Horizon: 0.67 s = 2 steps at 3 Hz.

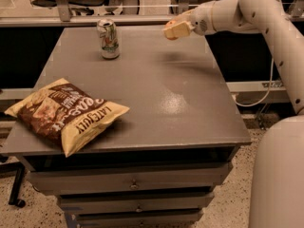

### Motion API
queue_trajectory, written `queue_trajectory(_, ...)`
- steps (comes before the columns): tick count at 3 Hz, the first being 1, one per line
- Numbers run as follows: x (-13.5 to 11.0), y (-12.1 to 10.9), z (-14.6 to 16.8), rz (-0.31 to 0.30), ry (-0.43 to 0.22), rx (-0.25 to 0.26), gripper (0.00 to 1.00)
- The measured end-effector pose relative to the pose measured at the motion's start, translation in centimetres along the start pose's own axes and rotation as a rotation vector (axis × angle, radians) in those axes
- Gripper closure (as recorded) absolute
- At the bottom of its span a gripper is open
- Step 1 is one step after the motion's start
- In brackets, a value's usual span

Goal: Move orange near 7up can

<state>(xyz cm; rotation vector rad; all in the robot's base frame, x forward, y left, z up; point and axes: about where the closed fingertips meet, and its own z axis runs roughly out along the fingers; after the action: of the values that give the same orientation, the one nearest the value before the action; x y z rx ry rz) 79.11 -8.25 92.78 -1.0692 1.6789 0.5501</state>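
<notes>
A chip bag [66,114] lies flat at the front left corner of the table [156,108], one corner poking past the front edge. It is well apart from everything else.

Further back, near the far edge and left of the middle, the can [109,38] stands upright.

To the right of the can, across a stretch of bare tabletop, the gripper [175,30] hangs above the far edge of the table, clear of the surface. Its shadow falls on the top just below it. It is closed around the orange [170,35]. The pale fingers [180,28] cover most of the fruit, so only a sliver of orange skin shows at the tip. Orange and can sit at about the same depth, apart from each other.

The arm [237,11] reaches in from the upper right, and the robot's pale body [280,175] fills the right front corner. Drawers [133,184] run below the tabletop.
</notes>
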Motion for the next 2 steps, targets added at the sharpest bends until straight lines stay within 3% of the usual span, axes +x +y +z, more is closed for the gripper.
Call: queue_trajectory(2, -1.2, 1.1, 1.3, 0.002, -0.033, -0.022, 1.0)
